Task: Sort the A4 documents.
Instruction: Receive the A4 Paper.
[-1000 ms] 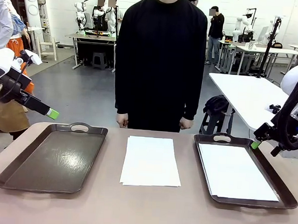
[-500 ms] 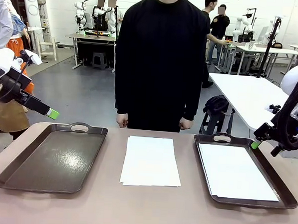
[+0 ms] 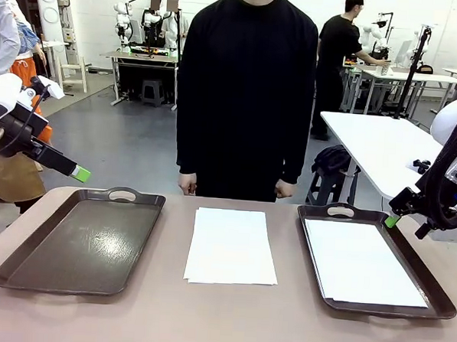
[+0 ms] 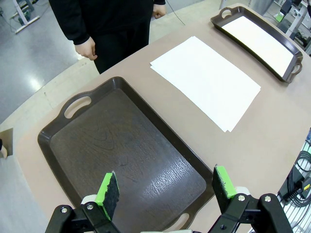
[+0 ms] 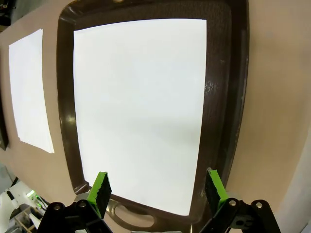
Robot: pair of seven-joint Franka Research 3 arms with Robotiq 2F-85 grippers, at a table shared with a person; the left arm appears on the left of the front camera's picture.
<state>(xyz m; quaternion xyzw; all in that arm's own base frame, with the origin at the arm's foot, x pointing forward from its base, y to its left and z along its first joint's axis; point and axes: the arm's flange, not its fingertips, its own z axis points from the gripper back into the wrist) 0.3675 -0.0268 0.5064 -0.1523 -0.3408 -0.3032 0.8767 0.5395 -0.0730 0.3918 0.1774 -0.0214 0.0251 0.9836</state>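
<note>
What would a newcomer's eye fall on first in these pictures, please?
The white A4 sheets in the middle of the table, between two dark brown handled trays: the left tray bare, the right tray holding more A4 paper. Behind them, a person in black stands at the far edge, hands down.

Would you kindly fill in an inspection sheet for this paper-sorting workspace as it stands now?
Surface: tan table, smooth.
Job's things: stack of white sheets lying mid-table; white paper lying inside the right tray; left tray without paper.
Clutter: nothing seen.
Grippers: left gripper open above the left tray; right gripper open above the right tray; neither holds anything.
Cables: black cable runs along the right arm, off the table.
Surroundings: person in a black top stands at the far edge, hands down; white table behind.
</note>
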